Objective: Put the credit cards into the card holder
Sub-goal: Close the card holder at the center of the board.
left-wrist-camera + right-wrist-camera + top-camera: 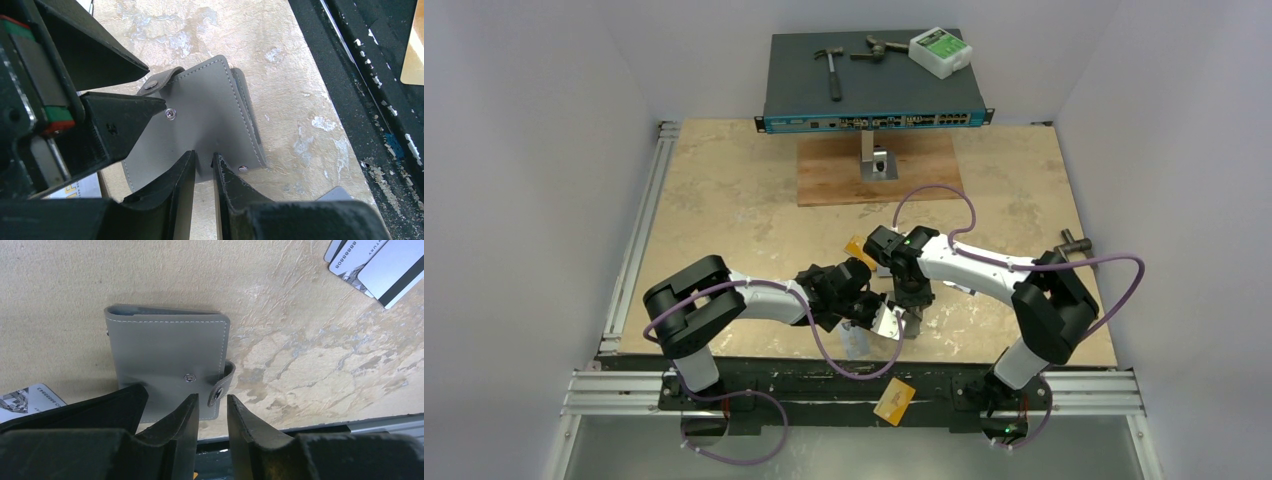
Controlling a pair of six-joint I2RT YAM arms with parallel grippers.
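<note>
- Near the front edge of the table (724, 200), the card holder (165, 347) lies flat and folded shut, grey outside up.
- Your left gripper (204, 157) has its jaws almost together, with the tips at the holder's near edge. I cannot tell whether it pinches that edge or only presses on it. Either way, it looks placed to keep the holder from sliding.
- Your right gripper (211, 399) stands a little open, straddling the strap tab (220, 387) without clamping it.
- The tab sits off its stud (188, 377), so the snap is undone and the cover is free to lift. That is probably why you work from this side.
- Neither gripper has a card.
- The credit cards (380, 265) lie loose:
  - a silver-grey fan sits well apart from the holder;
  - a printed white one (27, 397) lies near the holder;
  - an orange one (894, 400) is off the table, on the front rail (1064, 395).
- Judging by this, no card is inside yet, and opening the cover comes first.
</note>
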